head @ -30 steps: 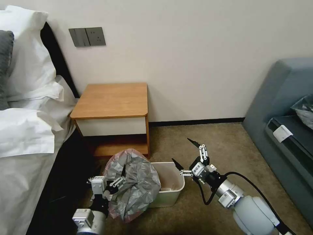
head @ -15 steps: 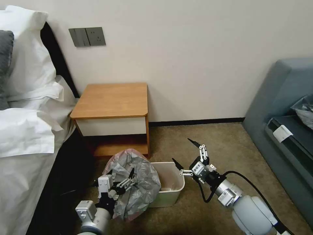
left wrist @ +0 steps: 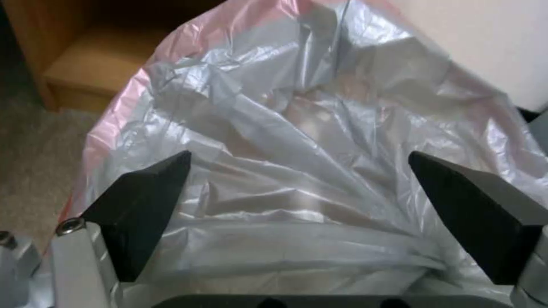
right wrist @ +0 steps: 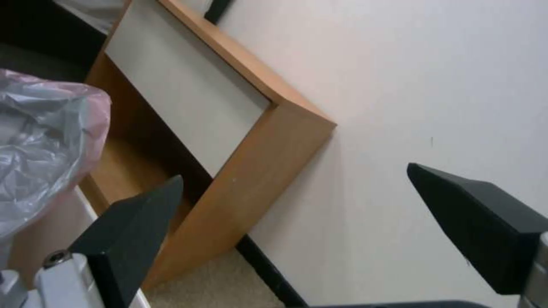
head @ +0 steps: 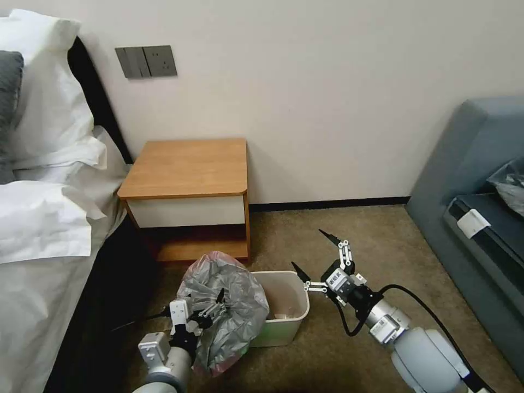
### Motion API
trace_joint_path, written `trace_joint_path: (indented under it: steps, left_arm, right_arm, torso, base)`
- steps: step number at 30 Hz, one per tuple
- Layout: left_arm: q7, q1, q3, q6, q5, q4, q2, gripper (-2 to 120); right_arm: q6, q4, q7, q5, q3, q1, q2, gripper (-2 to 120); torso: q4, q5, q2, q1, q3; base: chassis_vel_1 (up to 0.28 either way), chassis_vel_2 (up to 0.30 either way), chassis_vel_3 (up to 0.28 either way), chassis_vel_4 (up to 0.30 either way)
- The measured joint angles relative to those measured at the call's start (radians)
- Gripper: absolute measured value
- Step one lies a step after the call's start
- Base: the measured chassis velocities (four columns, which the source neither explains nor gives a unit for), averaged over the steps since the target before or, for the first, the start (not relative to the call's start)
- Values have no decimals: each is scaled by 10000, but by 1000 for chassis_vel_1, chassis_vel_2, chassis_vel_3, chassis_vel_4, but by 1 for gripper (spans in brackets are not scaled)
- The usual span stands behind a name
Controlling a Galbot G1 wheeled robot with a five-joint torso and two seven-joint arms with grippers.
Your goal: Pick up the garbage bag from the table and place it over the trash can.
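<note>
Now the bag point(head: 226, 305) sits bunched over the left end of the can point(head: 284, 305), well off the counter point(head: 188, 166). The left claw point(head: 210, 311) gapes against it, gripping nothing; the right claw point(head: 322, 256) hangs wide beyond the can's right rim. Unheld, the film could slump off.

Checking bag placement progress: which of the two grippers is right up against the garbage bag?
The left gripper: its open jaws face the crinkled garbage bag draped on the trash can. The right gripper, also open, hangs beyond the can's other side.
</note>
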Motion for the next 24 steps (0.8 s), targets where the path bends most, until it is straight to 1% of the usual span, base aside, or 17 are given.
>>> trace_joint_path:
  steps: [4,8,14,20,23,24]
  left_arm:
    - [-93,-97,-54,268,82,266,-154,96]
    - [-123,-132,-155,325,98,432,-159,95]
    - [-125,-611,-434,522,-371,783,-143,93]
    - [-121,-770,-436,556,-479,855,-118,93]
    - [-107,-1104,-432,594,-633,1131,-81,86]
    - [-107,-1104,-432,594,-633,1131,-81,86]
  right_arm:
    - [109,92,-62,99,194,-179,-43,100]
    - [159,133,-90,94,281,-287,-31,100]
    - [172,275,-235,-182,392,-365,188,100]
    - [161,319,-241,-195,389,-456,218,100]
    - [138,397,-246,-210,393,-543,218,100]
    - [138,397,-246,-210,393,-543,218,100]
  torso:
    - [0,0,0,0,0]
    - [0,0,0,0,0]
    - [1,0,0,0,0]
    - [0,0,0,1,0]
    - [0,0,0,0,0]
    - [0,0,0,0,0]
  base:
    - [0,0,0,0]
    - [0,0,0,0]
    - [0,0,0,0]
    - [0,0,0,0]
    - [0,0,0,0]
    - [0,0,0,0]
